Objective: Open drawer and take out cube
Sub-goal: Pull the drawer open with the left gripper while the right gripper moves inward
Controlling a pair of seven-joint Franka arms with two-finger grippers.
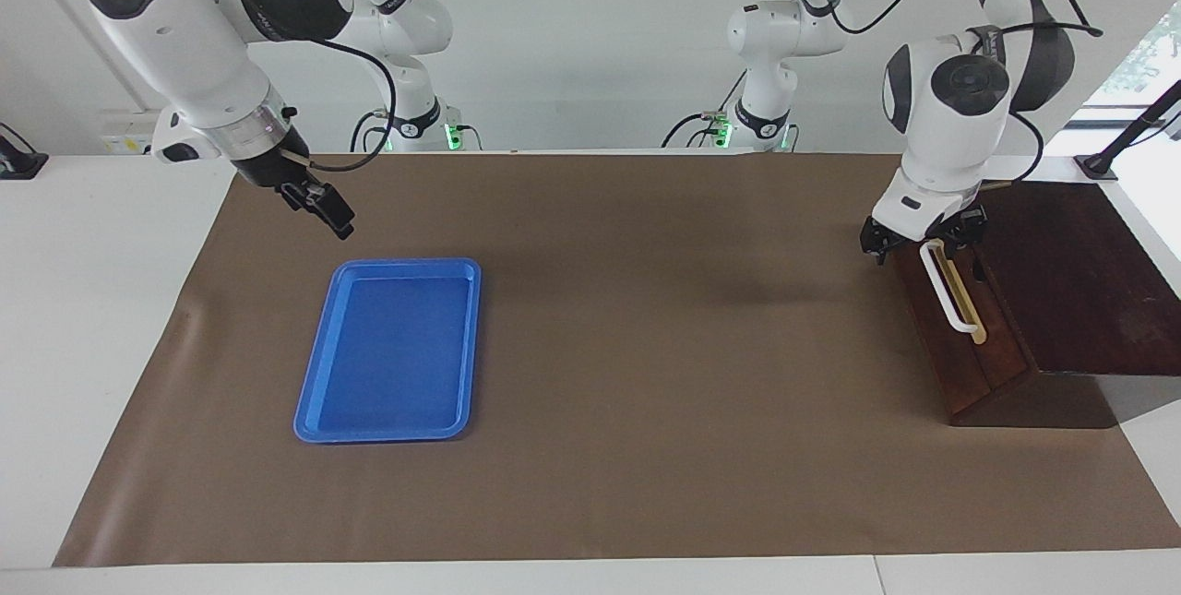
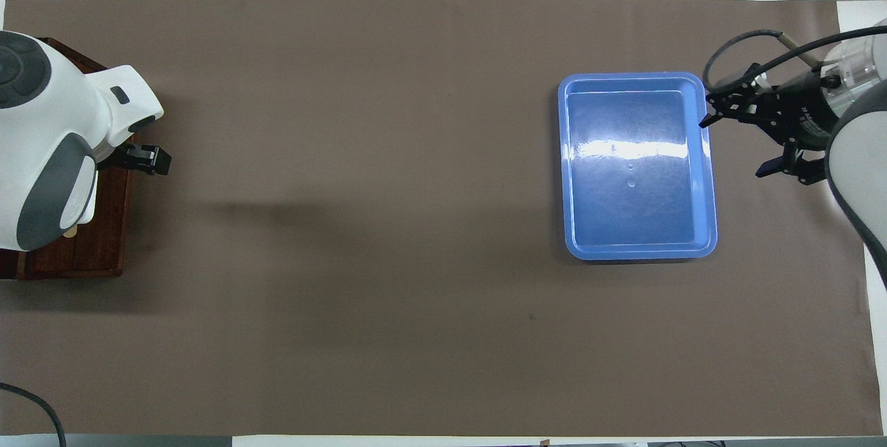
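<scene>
My left hand (image 1: 921,244) sits at the drawer (image 1: 955,323) front, jaws apart, straddling the handle (image 1: 948,291) top, I think. The drawer is shut, at the left arm's end of the tabletop (image 1: 646,346), handle running toward and away from the robots. My right hand (image 1: 318,205) hangs over the brown mat just beside the tray (image 1: 392,351); its fingers are open.

From above, the left arm's white wrist covers most of the drawer (image 2: 104,239), hiding all but a sliver of its white handle (image 1: 948,291), while the dark wooden box (image 1: 1079,281) runs off the picture's edge. The drawer is shut, concealing its contents. Whether the left gripper (image 1: 923,249) touches the handle cannot be told, and the right gripper (image 1: 318,206), across the counter, is open.
</scene>
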